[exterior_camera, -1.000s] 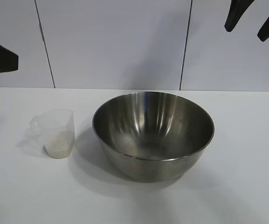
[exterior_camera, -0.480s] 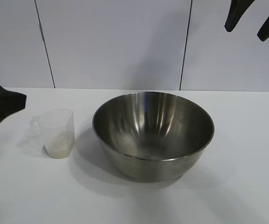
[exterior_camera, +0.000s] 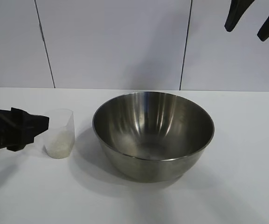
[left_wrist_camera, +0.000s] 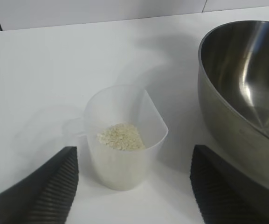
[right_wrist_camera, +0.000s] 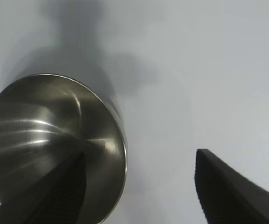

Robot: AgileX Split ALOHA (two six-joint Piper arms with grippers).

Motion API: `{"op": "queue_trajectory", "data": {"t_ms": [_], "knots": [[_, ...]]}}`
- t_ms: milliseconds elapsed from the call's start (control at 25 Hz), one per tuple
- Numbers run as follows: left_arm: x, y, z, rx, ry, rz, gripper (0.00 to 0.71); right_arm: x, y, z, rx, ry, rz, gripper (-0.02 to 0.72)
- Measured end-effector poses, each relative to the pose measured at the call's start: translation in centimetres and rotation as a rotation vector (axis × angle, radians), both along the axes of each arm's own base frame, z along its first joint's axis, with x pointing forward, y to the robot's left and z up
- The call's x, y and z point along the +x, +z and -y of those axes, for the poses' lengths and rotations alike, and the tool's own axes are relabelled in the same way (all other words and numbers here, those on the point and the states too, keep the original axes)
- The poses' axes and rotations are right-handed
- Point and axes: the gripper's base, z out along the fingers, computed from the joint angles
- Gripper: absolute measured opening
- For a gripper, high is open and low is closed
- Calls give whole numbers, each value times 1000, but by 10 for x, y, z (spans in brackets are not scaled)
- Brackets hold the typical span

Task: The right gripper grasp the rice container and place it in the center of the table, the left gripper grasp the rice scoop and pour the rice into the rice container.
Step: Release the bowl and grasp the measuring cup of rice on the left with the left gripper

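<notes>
Now left pincer (exterior_camera: pixel 43 123) lower, open, empty, at rice scoop (exterior_camera: pixel 59 133); right pincer (exterior_camera: pixel 251 23) open, unmoved.

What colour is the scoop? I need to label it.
Translucent, colourless plastic: the rice scoop, with white rice inside, shows best in the left wrist view.

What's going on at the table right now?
The left hand hangs low over the table, fingers open either side of the rice scoop, not gripping it. The rice is in the scoop. The rice container stands mid-table, empty. The right hand hangs open, high above and apart from it.
</notes>
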Motion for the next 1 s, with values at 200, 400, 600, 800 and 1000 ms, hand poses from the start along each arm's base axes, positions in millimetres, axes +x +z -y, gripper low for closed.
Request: {"op": "queue_trajectory", "data": {"t_ms": [200, 400, 600, 800, 1000], "knots": [[2, -16, -15, -12, 173, -2, 480, 0, 0, 0, 0, 0, 0, 463], [-8, -31, -25, 27, 228, -31, 478, 0, 0, 0, -3, 7, 2, 463], [-15, -54, -23, 81, 173, -119, 478, 0, 0, 0, -3, 7, 2, 463], [-2, -54, -17, 65, 170, -87, 478, 0, 0, 0, -3, 8, 2, 463], [20, -47, -8, 30, 172, -14, 478, 0, 0, 0, -4, 10, 2, 463]]}}
